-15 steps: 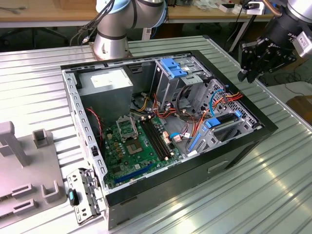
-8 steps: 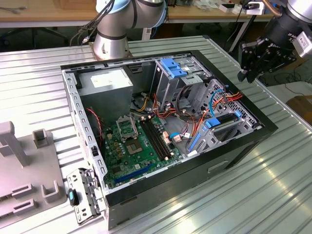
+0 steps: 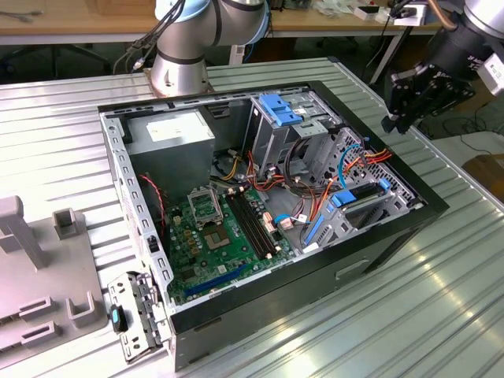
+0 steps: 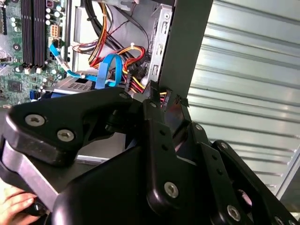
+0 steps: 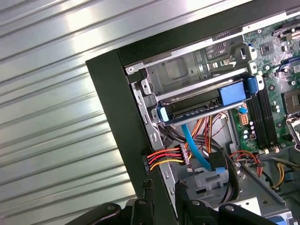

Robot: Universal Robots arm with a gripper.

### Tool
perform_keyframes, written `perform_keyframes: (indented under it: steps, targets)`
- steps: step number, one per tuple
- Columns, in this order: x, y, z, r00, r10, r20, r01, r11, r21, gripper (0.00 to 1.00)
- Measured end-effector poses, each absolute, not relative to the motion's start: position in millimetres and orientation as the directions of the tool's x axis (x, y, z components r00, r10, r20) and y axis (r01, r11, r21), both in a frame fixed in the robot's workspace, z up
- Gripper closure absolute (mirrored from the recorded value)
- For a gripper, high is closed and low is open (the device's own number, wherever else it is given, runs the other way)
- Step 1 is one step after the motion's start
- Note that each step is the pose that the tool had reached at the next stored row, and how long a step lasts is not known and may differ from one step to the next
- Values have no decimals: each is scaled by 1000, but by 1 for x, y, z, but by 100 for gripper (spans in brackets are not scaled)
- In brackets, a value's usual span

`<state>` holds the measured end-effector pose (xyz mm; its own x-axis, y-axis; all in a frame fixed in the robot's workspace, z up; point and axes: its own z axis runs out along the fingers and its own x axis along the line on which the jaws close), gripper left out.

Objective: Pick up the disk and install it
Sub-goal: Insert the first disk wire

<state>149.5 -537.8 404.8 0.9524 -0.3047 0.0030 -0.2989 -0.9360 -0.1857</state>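
**1. STATUS.** The gripper [image 3: 396, 120] hangs above the tabletop [image 3: 449, 299], just outside the PC case [image 3: 429, 206] rim on the exterior view's right. It is well apart from the disk. Jaws stand apart w/ nothing between them; in the first wrist view the case rim shows through the gap.

**2. DISK LOCATION.** The disk [image 5: 197, 108] lies in the grey drive cage [image 5: 183, 70] inside the case. It sits against the rim nearest the gripper, toward the case's near corner in the exterior view. Blue rails frame its long sides. Whether it is fully seated cannot be told.

**3. STEP (judgement).** Gripper is empty and clear of the case, so no grasp is in hand. This could be pre-pick or post-install; the views do not settle which.

**4. APPROACH REQS (judgement).** Any reach to the disk calls for:
- crossing the case rim from above;
- jaws aligned across the 2 rails;
- gripper approx. level w/ the disk body.

**5. CLEARANCE.**
- Open room: above the cage and out over the tabletop.
- Tight: the blue data cable [image 5: 194, 145] and the red/yellow power lead [image 5: 164, 158] run just beside the disk's edge.
- Cage walls bound the disk closely.
- Snag risk is at the cables.
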Motion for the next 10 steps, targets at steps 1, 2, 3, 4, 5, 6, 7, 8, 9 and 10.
perform_keyframes:
  steps: [1, 2, 3, 4, 5, 6, 7, 8, 9, 10]
  targets:
    - [150, -538, 404, 956, -295, 3, -289, -939, -186, 68]
    - [150, -538, 403, 964, -265, 5, -260, -948, -186, 68]
    - [150, -538, 403, 970, -244, 11, -238, -953, -187, 68]
    - [150, -538, 402, 970, -241, 16, -234, -954, -189, 68]
    - [150, -538, 401, 970, -241, 22, -233, -954, -190, 68]
    - [150, -538, 400, 970, -241, 27, -232, -954, -191, 68]
    - [150, -538, 400, 970, -241, 32, -231, -954, -191, 68]
    - [150, -538, 400, 970, -241, 38, -230, -954, -191, 68]
    - [150, -538, 399, 970, -241, 42, -229, -955, -191, 68]
    - [150, -538, 399, 969, -241, 47, -228, -955, -190, 68]
